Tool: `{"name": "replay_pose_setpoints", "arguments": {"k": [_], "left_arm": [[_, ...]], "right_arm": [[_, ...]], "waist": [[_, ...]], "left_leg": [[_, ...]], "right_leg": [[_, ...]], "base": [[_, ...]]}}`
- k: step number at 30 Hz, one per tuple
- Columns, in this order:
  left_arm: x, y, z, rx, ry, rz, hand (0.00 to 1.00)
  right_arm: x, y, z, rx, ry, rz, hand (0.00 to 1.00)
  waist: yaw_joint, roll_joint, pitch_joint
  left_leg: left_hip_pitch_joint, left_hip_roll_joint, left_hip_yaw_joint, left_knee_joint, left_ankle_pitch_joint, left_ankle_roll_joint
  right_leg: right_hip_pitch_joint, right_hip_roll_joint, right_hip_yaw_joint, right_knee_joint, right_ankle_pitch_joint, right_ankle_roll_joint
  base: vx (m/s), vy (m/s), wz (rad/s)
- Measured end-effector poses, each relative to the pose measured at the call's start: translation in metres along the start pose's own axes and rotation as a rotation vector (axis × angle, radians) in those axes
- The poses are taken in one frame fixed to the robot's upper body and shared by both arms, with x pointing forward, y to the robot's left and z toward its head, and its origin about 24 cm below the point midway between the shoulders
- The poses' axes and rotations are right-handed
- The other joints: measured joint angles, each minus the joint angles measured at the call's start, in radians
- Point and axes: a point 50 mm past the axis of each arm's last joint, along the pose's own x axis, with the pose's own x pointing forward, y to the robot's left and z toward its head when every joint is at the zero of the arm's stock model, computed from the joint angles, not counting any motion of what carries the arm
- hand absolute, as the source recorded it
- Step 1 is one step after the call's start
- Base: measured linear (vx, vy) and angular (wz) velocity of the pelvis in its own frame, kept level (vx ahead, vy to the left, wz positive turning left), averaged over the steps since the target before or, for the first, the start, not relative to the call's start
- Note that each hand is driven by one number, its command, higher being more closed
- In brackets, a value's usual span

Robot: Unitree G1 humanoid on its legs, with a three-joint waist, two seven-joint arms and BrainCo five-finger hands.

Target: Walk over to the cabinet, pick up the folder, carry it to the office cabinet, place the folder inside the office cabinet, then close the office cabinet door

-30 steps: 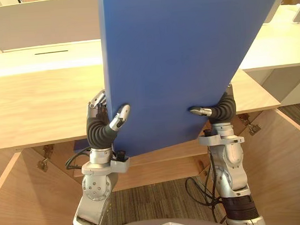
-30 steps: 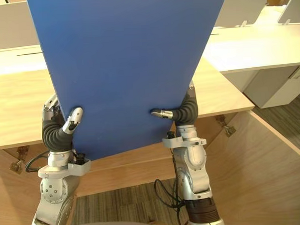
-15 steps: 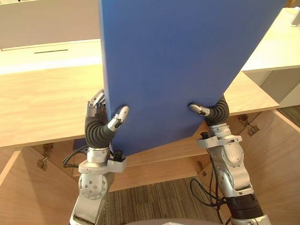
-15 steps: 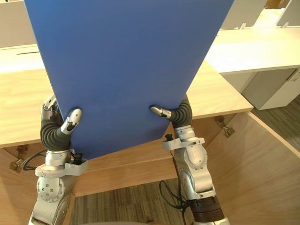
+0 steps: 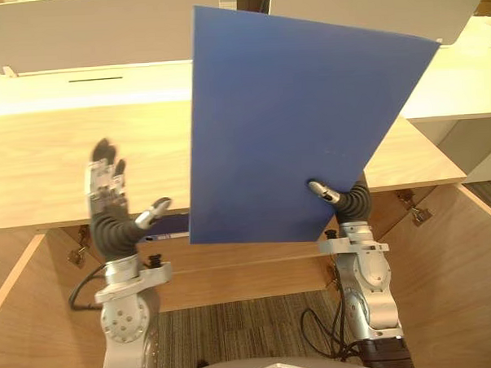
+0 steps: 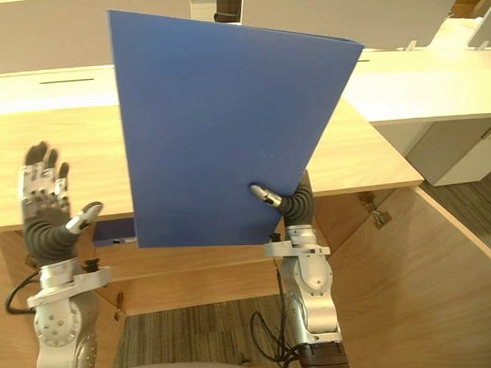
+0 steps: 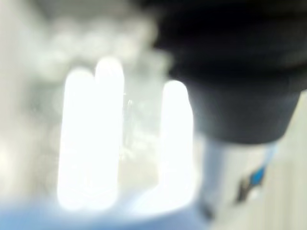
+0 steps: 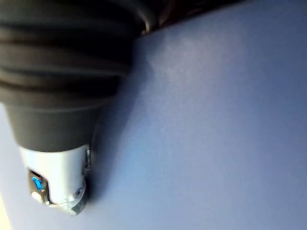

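Folder (image 5: 300, 133), blue, was up in the air in front of the robot, standing on edge and tilted, its lower part over the front edge of the wooden cabinet (image 5: 49, 168) top. The right hand (image 5: 350, 200) held it alone at the lower right corner, with the thumb pressed flat on the near face. The fingers behind the folder were hidden, so it was probably a pinch, and the right wrist view showed the thumb lying on the blue surface. The left hand (image 5: 105, 183) was raised to the left of the folder, apart from it, with fingers straight and spread, thumb out and nothing held.

Below the top, the cabinet stood open, with its two doors (image 5: 453, 273) swung out to either side and hinges showing under the edge. A small blue thing (image 5: 172, 225) sat just under the top's edge between the left hand and the folder; what it was could not be told. Striped carpet (image 5: 252, 330) lay under the arms. White desks (image 5: 78, 81) with white dividers (image 5: 76, 28) stood behind the cabinet.
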Motion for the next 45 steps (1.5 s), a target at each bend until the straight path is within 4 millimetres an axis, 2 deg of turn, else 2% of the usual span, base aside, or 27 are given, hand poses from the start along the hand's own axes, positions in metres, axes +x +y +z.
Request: {"name": "replay_pose_setpoints", "arguments": {"k": [7,13,17,20,25,31,33,36,37,39,40,41,43,45], "left_arm": [[-0.028,0.049,-0.016,0.135,0.148,0.270,0.00],[-0.048,0.066,-0.034,0.201,0.290,0.338,0.00],[-0.063,0.072,-0.053,0.227,0.407,0.355,0.00],[-0.082,0.077,-0.073,0.251,0.541,0.359,0.00],[-0.130,0.081,-0.115,0.314,0.857,0.323,0.00],[-0.161,0.080,-0.138,0.335,1.053,0.246,0.00],[-0.172,0.082,-0.144,0.367,1.116,0.210,0.00],[-0.187,0.087,-0.151,0.428,1.204,0.134,0.00],[-0.191,0.089,-0.153,0.439,1.232,0.119,0.00],[-0.188,0.088,-0.157,0.443,1.236,0.105,0.00],[-0.179,0.085,-0.163,0.445,1.223,0.072,0.00],[-0.173,0.083,-0.166,0.443,1.210,0.058,0.00],[-0.152,0.072,-0.175,0.424,1.159,0.027,0.00],[-0.143,0.068,-0.178,0.400,1.131,0.031,0.00]], "right_arm": [[-0.011,-0.016,-0.002,-0.051,0.028,-0.106,1.00],[-0.014,-0.016,-0.003,-0.119,0.042,-0.096,1.00],[-0.014,-0.014,-0.004,-0.145,0.046,-0.087,1.00],[-0.017,-0.011,-0.006,-0.163,0.062,-0.082,1.00],[-0.026,0.008,-0.015,-0.205,0.109,-0.016,1.00],[-0.033,0.025,-0.024,-0.283,0.148,0.068,1.00],[-0.037,0.029,-0.033,-0.328,0.183,0.104,1.00],[-0.044,0.038,-0.041,-0.402,0.207,0.212,1.00],[-0.042,0.042,-0.042,-0.420,0.197,0.259,1.00],[-0.035,0.046,-0.045,-0.446,0.179,0.311,1.00],[-0.025,0.049,-0.045,-0.475,0.137,0.356,1.00],[-0.019,0.051,-0.043,-0.486,0.110,0.368,1.00],[0.004,0.057,-0.032,-0.532,0.006,0.412,1.00],[0.017,0.059,-0.029,-0.597,-0.043,0.457,1.00]], "waist": [[0.020,-0.013,-0.004],[0.034,-0.021,-0.007],[0.041,-0.022,-0.007],[0.042,-0.022,-0.007],[0.038,-0.021,0.000],[0.042,-0.016,0.013],[0.041,-0.013,0.019],[0.042,0.000,0.033],[0.042,0.007,0.056],[0.037,0.016,0.082],[0.035,0.025,0.115],[0.031,0.016,0.129],[0.013,0.061,0.213],[0.009,0.096,0.264]], "left_leg": [[-0.011,0.000,-0.025,-0.001,0.010,0.000],[-0.020,-0.003,-0.044,-0.001,0.016,0.002],[-0.024,-0.004,-0.048,-0.001,0.016,0.002],[-0.024,-0.003,-0.048,-0.001,0.016,0.001],[-0.024,-0.003,-0.045,-0.001,0.016,0.001],[-0.020,-0.002,-0.036,-0.001,0.015,0.001],[-0.019,0.000,-0.025,-0.001,0.010,-0.006],[-0.040,0.004,0.004,0.000,0.006,-0.011],[-0.046,0.005,0.020,0.000,0.007,-0.011],[-0.072,0.006,0.041,0.006,0.011,-0.007],[-0.120,0.004,0.059,0.033,0.011,-0.002],[-0.151,0.003,0.062,0.068,0.001,0.004],[-0.310,0.016,0.069,0.258,-0.063,0.017],[-0.410,0.040,0.082,0.392,-0.114,0.026]], "right_leg": [[0.002,-0.004,-0.027,0.002,-0.001,0.001],[0.001,-0.009,-0.044,0.003,-0.002,0.002],[0.000,-0.010,-0.048,0.003,-0.002,0.002],[0.000,-0.010,-0.048,0.002,-0.002,0.002],[-0.002,-0.009,-0.045,0.003,-0.002,0.002],[-0.005,-0.010,-0.037,0.008,-0.002,0.002],[-0.008,-0.009,-0.029,0.007,-0.003,0.002],[-0.050,-0.009,0.001,0.017,-0.005,-0.007],[-0.072,-0.009,0.018,0.034,-0.004,-0.008],[-0.123,-0.010,0.036,0.073,-0.004,-0.009],[-0.190,-0.013,0.053,0.125,-0.007,-0.008],[-0.218,-0.014,0.060,0.149,-0.009,-0.009],[-0.334,-0.026,0.071,0.237,-0.020,-0.006],[-0.416,-0.025,0.080,0.318,-0.042,0.005]], "base": [[-0.03,-0.016,0.11],[-0.01,-0.003,0.10],[0.00,-0.002,0.02],[0.00,0.000,0.00],[0.00,0.000,0.00],[-0.01,-0.001,-0.04],[-0.01,0.006,-0.13],[-0.02,0.023,-0.29],[-0.03,0.027,-0.34],[-0.05,0.030,-0.36],[-0.10,0.022,-0.29],[-0.11,0.006,-0.19],[-0.15,0.002,-0.02],[-0.18,0.033,-0.07]]}}
